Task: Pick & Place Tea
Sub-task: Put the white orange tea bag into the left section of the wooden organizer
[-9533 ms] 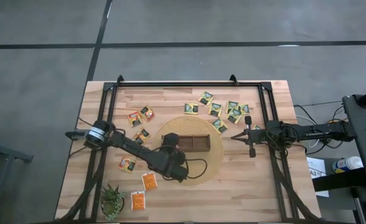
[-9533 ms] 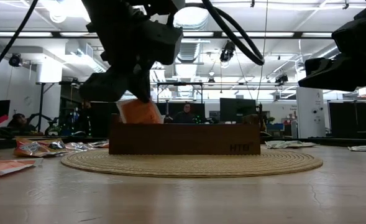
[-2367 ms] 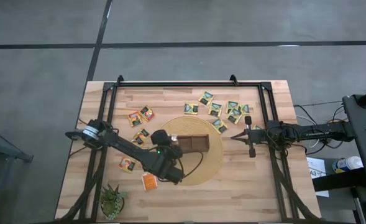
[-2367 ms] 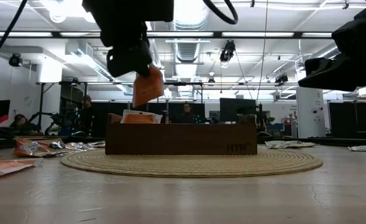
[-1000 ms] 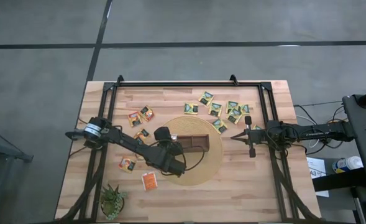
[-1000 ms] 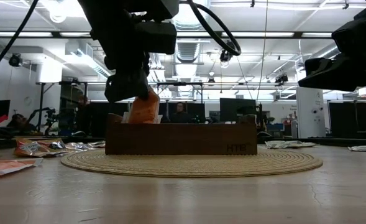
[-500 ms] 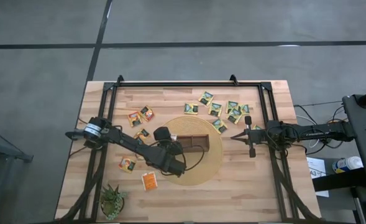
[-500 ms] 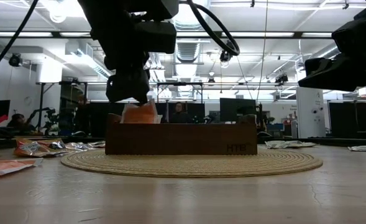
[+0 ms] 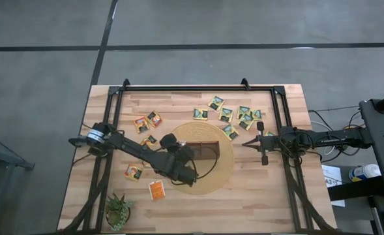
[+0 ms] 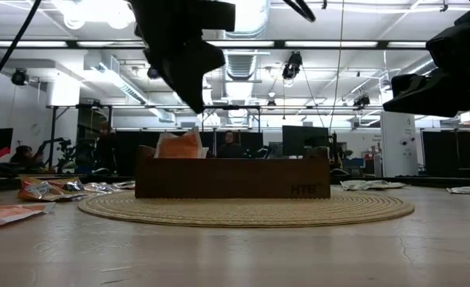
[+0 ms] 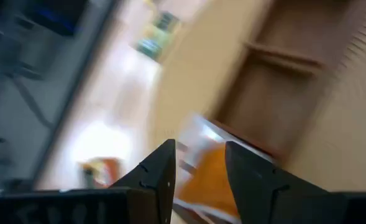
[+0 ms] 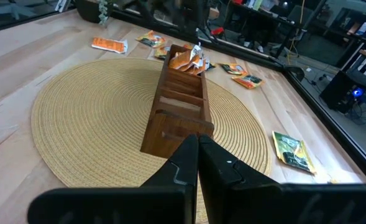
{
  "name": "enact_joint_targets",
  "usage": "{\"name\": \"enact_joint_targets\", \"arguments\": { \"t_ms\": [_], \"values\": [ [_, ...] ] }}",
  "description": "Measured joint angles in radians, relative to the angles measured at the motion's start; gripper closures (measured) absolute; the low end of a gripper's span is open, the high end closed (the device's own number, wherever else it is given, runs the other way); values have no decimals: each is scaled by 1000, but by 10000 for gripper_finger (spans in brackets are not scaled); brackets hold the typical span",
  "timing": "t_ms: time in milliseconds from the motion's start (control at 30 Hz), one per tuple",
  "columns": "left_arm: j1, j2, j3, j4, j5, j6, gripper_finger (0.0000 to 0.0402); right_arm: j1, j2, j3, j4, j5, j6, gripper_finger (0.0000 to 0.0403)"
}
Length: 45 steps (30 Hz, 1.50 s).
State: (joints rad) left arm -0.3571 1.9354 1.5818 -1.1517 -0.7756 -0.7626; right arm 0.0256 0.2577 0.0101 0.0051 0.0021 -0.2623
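When you look down from the high view, the left gripper (image 9: 177,155) is over the left end of the wooden box (image 9: 205,150), which sits on the round mat (image 9: 221,171). One orange tea bag (image 9: 156,189) lies on the table (image 9: 178,104) near the little plant (image 9: 118,210), and many green tea bags (image 9: 244,117) are still spread out near the right gripper (image 9: 247,143), which waits at the mat's right edge with its fingers pressed together. From the low view, orange tea bags (image 10: 179,145) stick up out of the box's left end, and the left arm is above them, not touching. From the left wrist view, the left gripper's fingers (image 11: 161,171) are a little apart and hold nothing, with an orange tea bag just below in the box. From the right wrist view, the orange bags sit in the box's far end. So a few bags are put away, and most are still left to pick up. A second ago the left gripper held an orange bag down low at the box; now it has let go and lifted up.
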Motion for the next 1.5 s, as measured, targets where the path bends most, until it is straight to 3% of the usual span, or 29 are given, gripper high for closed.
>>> {"name": "enact_joint_targets", "arguments": {
  "t_ms": [100,200,400,500,733,1267,1500],
  "values": [
    [-3,0,-8,21,95,-26,269,0,0,0,0,0,0,394],
    [2,0,-18,26,109,-84,282,0,0,0,0,0,0,394],
    [17,-2,-16,27,137,-119,385,0,0,0,0,0,0,394],
    [16,-2,-16,29,183,-165,398,0,0,0,0,0,0,394],
    [47,-2,-17,36,215,-285,401,0,0,0,0,0,0,394],
    [120,-4,-130,144,389,-288,401,0,0,0,0,0,0,394],
    [123,-4,-145,169,419,-288,401,0,0,0,0,0,0,394]
  ]
}}
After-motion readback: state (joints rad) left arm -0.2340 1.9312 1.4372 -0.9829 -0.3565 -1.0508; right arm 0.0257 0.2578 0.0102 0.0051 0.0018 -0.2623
